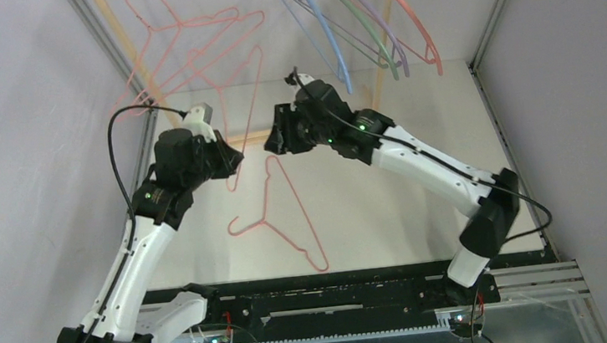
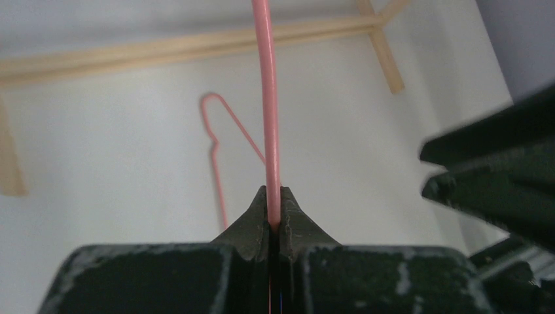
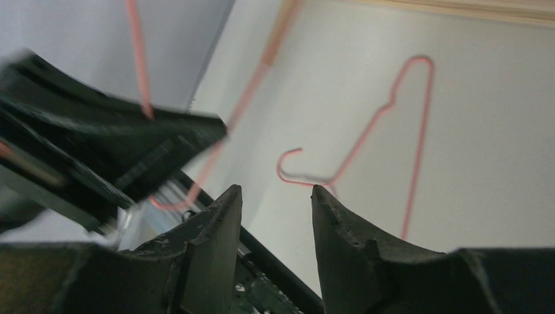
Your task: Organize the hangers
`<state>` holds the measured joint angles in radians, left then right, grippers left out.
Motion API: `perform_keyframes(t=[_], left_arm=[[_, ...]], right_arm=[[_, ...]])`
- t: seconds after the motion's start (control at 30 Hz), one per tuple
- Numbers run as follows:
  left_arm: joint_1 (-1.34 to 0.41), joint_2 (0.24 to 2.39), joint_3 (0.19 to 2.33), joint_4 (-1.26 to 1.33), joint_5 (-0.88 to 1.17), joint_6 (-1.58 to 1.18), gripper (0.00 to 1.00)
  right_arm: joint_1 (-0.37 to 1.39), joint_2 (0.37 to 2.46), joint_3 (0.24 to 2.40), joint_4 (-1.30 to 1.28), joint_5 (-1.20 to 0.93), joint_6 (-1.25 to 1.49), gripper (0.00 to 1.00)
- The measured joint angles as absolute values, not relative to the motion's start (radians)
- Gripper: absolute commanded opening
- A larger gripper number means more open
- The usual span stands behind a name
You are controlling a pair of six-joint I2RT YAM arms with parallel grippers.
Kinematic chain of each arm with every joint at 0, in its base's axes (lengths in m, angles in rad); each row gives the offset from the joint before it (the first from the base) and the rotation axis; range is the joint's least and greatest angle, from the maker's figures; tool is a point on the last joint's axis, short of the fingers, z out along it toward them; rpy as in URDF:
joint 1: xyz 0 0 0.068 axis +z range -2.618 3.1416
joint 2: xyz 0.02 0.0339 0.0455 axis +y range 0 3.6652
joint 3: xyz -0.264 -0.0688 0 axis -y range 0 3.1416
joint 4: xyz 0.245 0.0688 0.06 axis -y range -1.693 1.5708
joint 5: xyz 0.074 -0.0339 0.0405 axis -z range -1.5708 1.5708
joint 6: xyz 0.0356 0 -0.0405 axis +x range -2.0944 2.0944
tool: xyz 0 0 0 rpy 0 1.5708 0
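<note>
My left gripper (image 1: 230, 163) is shut on the wire of a salmon-pink hanger (image 1: 252, 88), which rises from the jaws toward the rack; the left wrist view shows the wire (image 2: 268, 98) pinched between the closed fingertips (image 2: 275, 194). My right gripper (image 1: 274, 138) is open and empty, close to the right of the left one, its jaws (image 3: 275, 191) well apart. Another pink hanger (image 1: 281, 216) lies flat on the table below both grippers and also shows in the left wrist view (image 2: 216, 134) and the right wrist view (image 3: 399, 111). Several pink hangers (image 1: 187, 40) hang at the rack's left; blue, green, lavender and pink hangers (image 1: 352, 15) hang at its right.
The wooden rack frame (image 1: 127, 46) stands at the back of the table, its right post (image 1: 383, 46) behind the right arm and its low bar (image 2: 196, 47) near the grippers. Grey walls close in both sides. A black rail (image 1: 336, 282) runs along the near edge.
</note>
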<state>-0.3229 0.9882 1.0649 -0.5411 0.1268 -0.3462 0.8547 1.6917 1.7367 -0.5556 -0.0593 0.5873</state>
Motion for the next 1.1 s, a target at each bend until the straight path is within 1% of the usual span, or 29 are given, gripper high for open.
perform_keyframes(t=[0.2, 0.47, 0.57, 0.77, 1.1], left_arm=[[-0.326, 1.098, 1.254, -0.576, 0.05, -0.241, 0.0], [-0.329, 1.303, 1.48, -0.606, 0.028, -0.147, 0.0], [-0.33, 1.351, 1.528, -0.605, 0.028, -0.13, 0.0], [-0.344, 1.359, 1.534, -0.549, 0.01, -0.112, 0.0], [-0.348, 1.339, 1.511, -0.436, -0.045, -0.103, 0.0]], right_arm=[[0.867, 1.555, 1.603, -0.599, 0.025, 0.518, 0.5], [0.9, 1.546, 1.516, -0.646, 0.097, 0.449, 0.49], [0.898, 1.546, 1.474, -0.653, 0.097, 0.435, 0.48], [0.856, 1.546, 1.416, -0.656, 0.083, 0.421, 0.48], [0.801, 1.553, 1.414, -0.649, 0.044, 0.376, 0.46]])
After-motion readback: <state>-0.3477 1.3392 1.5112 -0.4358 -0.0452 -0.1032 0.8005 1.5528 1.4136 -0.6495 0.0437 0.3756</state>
